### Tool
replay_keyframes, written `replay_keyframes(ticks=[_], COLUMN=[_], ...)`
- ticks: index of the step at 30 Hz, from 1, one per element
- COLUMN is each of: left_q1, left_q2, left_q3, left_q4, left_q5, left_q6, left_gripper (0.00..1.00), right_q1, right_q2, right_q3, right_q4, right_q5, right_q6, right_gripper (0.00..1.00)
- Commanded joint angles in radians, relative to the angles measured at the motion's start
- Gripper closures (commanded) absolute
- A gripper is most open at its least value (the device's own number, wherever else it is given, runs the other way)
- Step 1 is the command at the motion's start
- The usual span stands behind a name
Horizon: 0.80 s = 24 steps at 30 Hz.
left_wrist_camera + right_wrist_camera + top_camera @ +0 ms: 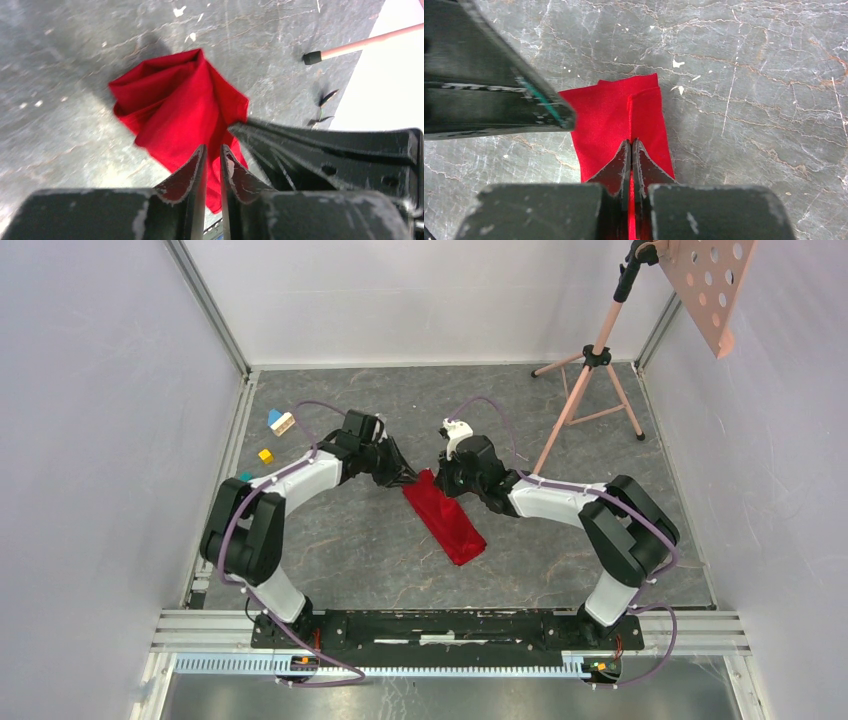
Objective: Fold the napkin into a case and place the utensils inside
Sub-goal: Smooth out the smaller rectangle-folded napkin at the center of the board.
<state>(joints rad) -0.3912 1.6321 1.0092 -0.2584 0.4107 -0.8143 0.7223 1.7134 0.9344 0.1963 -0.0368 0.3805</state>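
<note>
Top external: one red napkin [445, 515], folded into a narrow strip, lies slanted mid-surface [340, 540], its far end between two tools. The right tool [631, 142] is clenched on its centre crease. The left tool [211, 147] is narrowly parted over the rumpled end, gripping nothing visible. Four toy blocks [265, 455] sit well left.

I was running 2 arms. The left arm [300, 480] and the right arm [548, 502] each had a white shell on the forearm and bulky black joint housings. A lilac cable [318, 403] trailed along each one. Both stood on a black base plate [440, 625]. The left tool [212, 150] and right tool [631, 144] each had 2 black fingers [192, 172], scuffed and chipped pale along the edges.
</note>
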Motion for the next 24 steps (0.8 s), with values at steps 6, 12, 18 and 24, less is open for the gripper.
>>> replay_keyframes(ticks=[6, 12, 18, 24], left_q1=[-0.045, -0.035, -0.023, -0.023], left_q2=[0.197, 0.306, 0.351, 0.321], left_q3=[0.129, 0.149, 0.143, 0.149], left_q4=[0.111, 0.140, 0.132, 0.139], left_q5=[0.041, 0.000, -0.030, 0.007], left_q6=[-0.074, -0.083, -0.085, -0.070], left_gripper=[0.87, 0.90, 0.90, 0.89], right_q1=[-0.003, -0.004, -0.004, -0.004], right_q2=[-0.054, -0.074, -0.108, -0.072], right_q3=[0.001, 0.001, -0.005, -0.001], right_q4=[0.045, 0.041, 0.042, 0.058], right_q5=[-0.026, -0.042, -0.036, -0.055], right_q6=[0.018, 0.028, 0.032, 0.031], right_gripper=[1.00, 1.00, 1.00, 1.00])
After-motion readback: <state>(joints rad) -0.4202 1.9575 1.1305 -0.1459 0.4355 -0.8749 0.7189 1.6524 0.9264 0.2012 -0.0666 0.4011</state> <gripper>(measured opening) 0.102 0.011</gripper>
